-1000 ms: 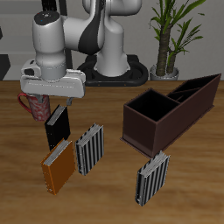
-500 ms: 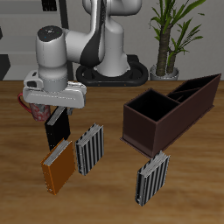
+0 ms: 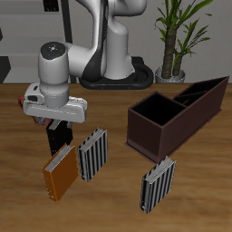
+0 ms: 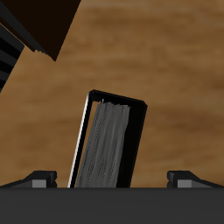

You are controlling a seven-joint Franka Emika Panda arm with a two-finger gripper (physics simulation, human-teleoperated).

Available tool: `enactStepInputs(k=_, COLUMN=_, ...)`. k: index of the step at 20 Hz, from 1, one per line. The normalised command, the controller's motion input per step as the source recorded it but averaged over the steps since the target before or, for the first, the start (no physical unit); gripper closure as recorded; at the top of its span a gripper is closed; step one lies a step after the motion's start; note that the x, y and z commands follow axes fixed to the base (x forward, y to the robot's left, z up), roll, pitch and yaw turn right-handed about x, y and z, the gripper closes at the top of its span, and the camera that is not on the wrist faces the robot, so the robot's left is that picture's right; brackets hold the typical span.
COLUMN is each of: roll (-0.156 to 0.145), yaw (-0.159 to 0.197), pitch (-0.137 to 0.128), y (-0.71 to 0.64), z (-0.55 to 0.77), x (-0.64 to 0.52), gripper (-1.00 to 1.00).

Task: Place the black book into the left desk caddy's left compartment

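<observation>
now the gripper (image 3: 60, 120) hovers over the black book (image 3: 60, 136), fingers apart on either side, nothing clamped; the book stands just behind the orange book (image 3: 61, 175), well apart from the left desk caddy (image 3: 172, 113); centre, descend straight, then squeeze the covers.

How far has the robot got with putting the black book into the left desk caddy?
Done: the pincer is lined up over the black book, which the wrist view shows between its fingers. In hand: closing for a grasp; the jaws look open. Left: lift the book, carry it to the left desk caddy and drop it in the left compartment.
</observation>
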Motion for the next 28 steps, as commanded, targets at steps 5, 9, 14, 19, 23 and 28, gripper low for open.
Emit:
enactStepInputs(k=5, roll=-0.015, yaw=0.008, pitch=0.031, y=-0.03, z=-0.24, x=0.05, gripper=1.00)
enactStepInputs(k=9, roll=-0.001, yaw=-0.022, pitch=0.025, y=0.05, z=-0.11, x=0.09, gripper=1.00)
enactStepInputs(k=14, roll=0.010, yaw=0.008, pitch=0.005, y=0.10, z=0.03, x=0.07, gripper=1.00)
enactStepInputs(k=19, roll=-0.015, yaw=-0.021, pitch=-0.011, y=0.00, z=0.16, x=-0.01, gripper=1.00)
enactStepInputs(k=23, roll=-0.043, yaw=-0.035, pitch=-0.017, y=0.14, z=0.38, x=-0.15, gripper=1.00)
enactStepInputs(k=28, roll=-0.104, yaw=-0.025, pitch=-0.055, y=0.23, z=0.46, x=-0.38, gripper=1.00)
